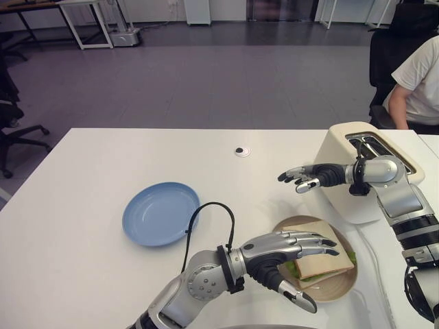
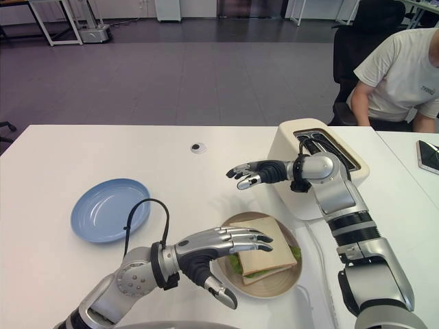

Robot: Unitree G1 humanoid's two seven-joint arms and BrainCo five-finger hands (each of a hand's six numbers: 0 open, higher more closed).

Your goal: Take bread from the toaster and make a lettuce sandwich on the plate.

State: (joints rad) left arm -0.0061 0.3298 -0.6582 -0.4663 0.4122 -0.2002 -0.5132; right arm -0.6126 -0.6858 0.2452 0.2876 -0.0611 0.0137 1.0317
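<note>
Left eye view: one left hand [image 1: 291,255], fingers extended and holding nothing, reaches over the left side of one lettuce sandwich [image 1: 326,264]. The sandwich lies on one tan plate [image 1: 343,288] by the near edge of the table [image 1: 89,178]. One blue plate [image 1: 161,214] sits to the left. Beyond, the right hand [image 1: 307,178], spread and empty, hangs just left of one white toaster [image 1: 339,147] near the right edge.

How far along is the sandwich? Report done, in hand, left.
Done: a sandwich with lettuce sits on the tan plate, and the toaster slots look empty.
In hand: nothing. The left hand hovers open by the sandwich; the right hand is open before the toaster.
Left: apparently only pulling the hands back.
</note>
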